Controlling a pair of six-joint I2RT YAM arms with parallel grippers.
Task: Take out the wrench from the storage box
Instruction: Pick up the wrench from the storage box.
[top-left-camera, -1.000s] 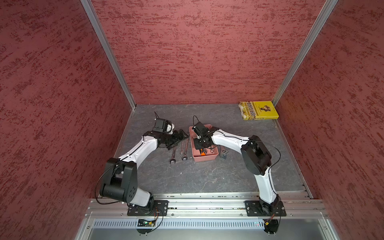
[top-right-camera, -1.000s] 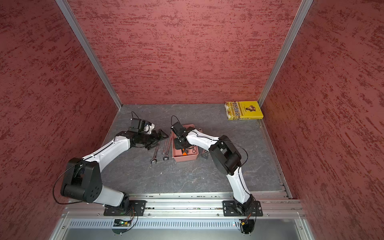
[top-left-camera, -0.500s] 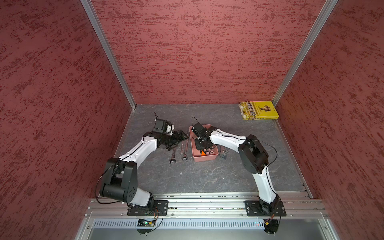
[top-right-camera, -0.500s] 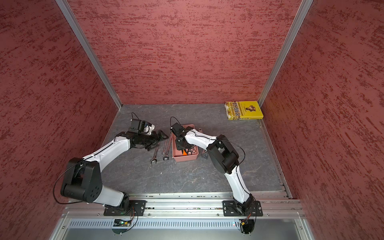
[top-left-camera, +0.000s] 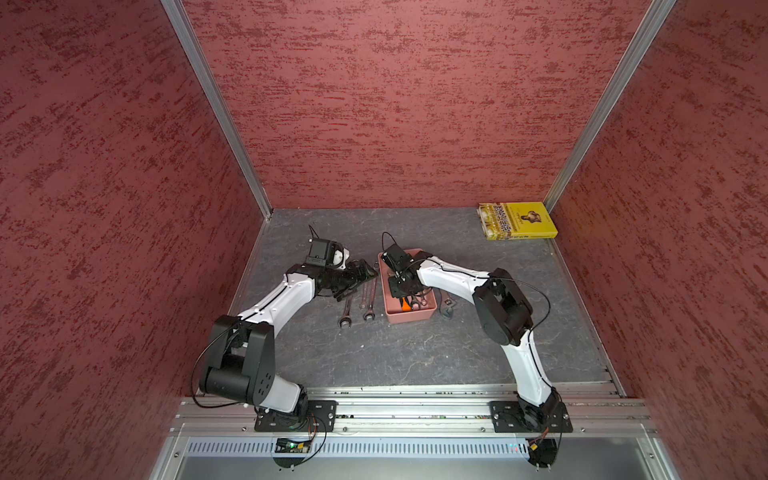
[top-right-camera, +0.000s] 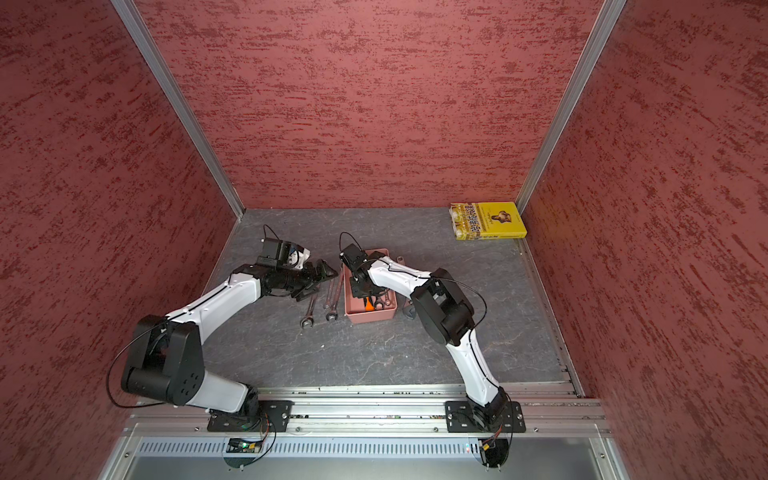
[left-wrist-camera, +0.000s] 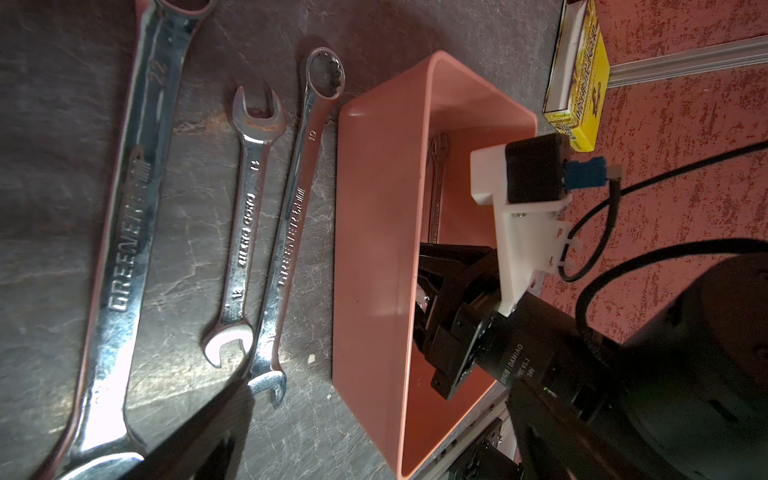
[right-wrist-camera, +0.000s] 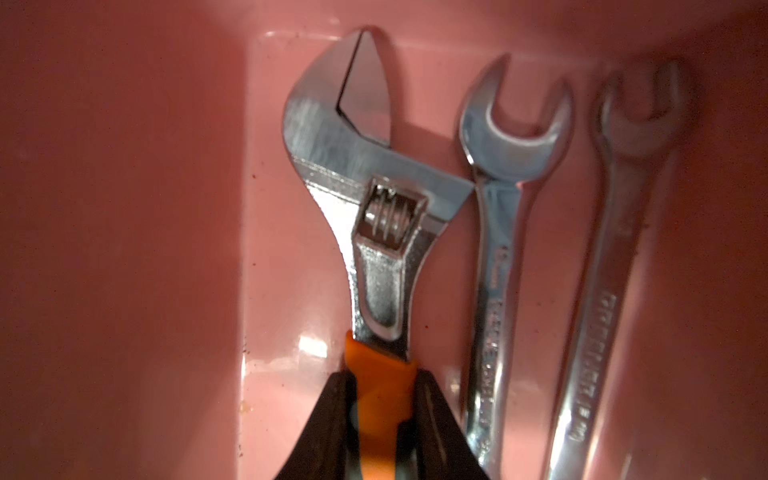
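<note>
- Fingers (right-wrist-camera: 332, 424) of the right pincer (right-wrist-camera: 381, 380) are drawn narrow onto the orange handle of the adjustable wrench (right-wrist-camera: 374, 174), pressing it from both sides.
- That wrench lies flat on the floor of the pink box (top-left-camera: 409, 319), next to a side wall, with its head toward an end wall.
- Two plain wrenches (right-wrist-camera: 496, 249) (right-wrist-camera: 615, 257) lie in the box beside it, the nearer one against the corner of its head.
- In both top views, the left pincer (top-left-camera: 359, 283) sits at 9 o'clock from the box, spread wide and holding nothing.
- Three loose wrenches (left-wrist-camera: 249, 208) lie side by side on the table below it, the slimmest in the middle.
- A dark tool (top-left-camera: 446, 309) lies on the table at 3 o'clock from the box, close to its wall.
- A yellow book (top-left-camera: 519, 220) lies at 2 o'clock, well apart, in the back corner.
</note>
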